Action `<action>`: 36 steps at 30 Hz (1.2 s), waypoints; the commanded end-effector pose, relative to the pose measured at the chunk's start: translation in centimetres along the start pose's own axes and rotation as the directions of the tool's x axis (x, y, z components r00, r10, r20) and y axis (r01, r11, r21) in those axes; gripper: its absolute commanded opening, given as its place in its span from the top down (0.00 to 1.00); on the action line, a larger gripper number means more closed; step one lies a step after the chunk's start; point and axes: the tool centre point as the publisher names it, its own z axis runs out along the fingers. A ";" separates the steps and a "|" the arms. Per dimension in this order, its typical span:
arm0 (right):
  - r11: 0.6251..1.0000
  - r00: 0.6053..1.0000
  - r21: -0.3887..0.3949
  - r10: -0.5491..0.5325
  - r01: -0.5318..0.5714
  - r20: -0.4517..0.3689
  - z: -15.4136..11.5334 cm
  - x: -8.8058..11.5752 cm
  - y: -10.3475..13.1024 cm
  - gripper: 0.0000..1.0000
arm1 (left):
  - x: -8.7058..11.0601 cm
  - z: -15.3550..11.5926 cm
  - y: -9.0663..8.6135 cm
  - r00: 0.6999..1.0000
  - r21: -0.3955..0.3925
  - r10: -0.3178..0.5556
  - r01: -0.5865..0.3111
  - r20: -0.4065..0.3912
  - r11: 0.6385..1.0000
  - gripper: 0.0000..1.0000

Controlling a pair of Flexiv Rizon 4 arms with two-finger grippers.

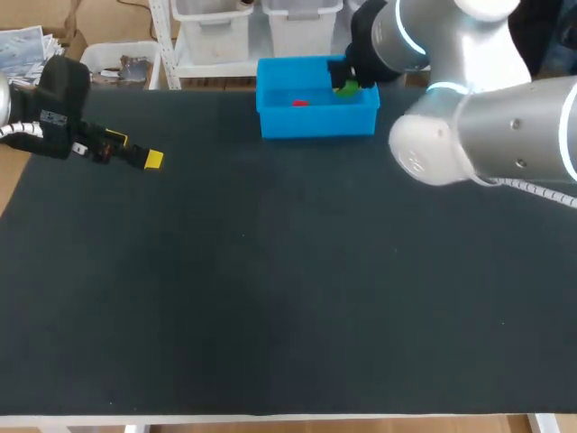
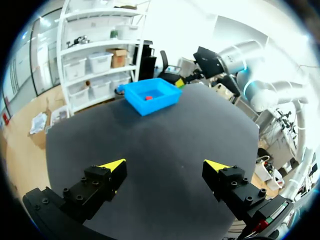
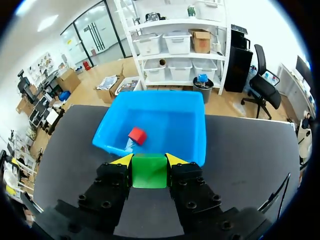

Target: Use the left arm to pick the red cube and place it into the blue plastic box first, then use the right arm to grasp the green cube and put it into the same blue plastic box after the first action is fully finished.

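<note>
One cube, the red cube (image 3: 137, 135), lies inside the box (image 3: 192, 120). The right gripper (image 3: 150, 161) squeezes the green cube (image 3: 149, 174) by the box's rim, so the box sits just ahead and below. The left gripper (image 2: 165, 166) is far off, fingers apart, holding nothing.

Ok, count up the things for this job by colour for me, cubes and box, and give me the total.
Blue: 1, the blue box
Red: 1, the red cube, lying in the blue box
Green: 1, the green cube, held in the right claw
Total: 3
</note>
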 end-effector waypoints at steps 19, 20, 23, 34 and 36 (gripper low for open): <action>1.000 0.999 -0.012 0.000 -0.001 -0.040 2.3 -1.4 -0.1 1.00 | 0.1 0.0 0.2 1.000 0.005 0.003 -0.003 0.005 1.000 0.00; 1.000 0.999 -0.012 0.000 -0.001 -0.040 2.3 -1.4 -0.1 1.00 | 0.1 0.0 0.2 1.000 0.005 0.003 -0.003 0.005 1.000 0.00; 1.000 0.999 -0.012 0.000 -0.001 -0.040 2.3 -1.4 -0.1 1.00 | 0.1 0.0 0.2 1.000 0.005 0.003 -0.003 0.005 1.000 0.00; 1.000 0.999 -0.012 0.000 -0.001 -0.040 2.3 -1.4 -0.1 1.00 | 0.1 0.0 0.2 1.000 0.005 0.003 -0.003 0.005 1.000 0.00; 1.000 0.995 -0.018 0.012 -0.014 -0.101 5.5 -1.6 -0.7 1.00 | 0.1 0.0 0.2 1.000 0.005 0.003 -0.003 0.005 1.000 0.00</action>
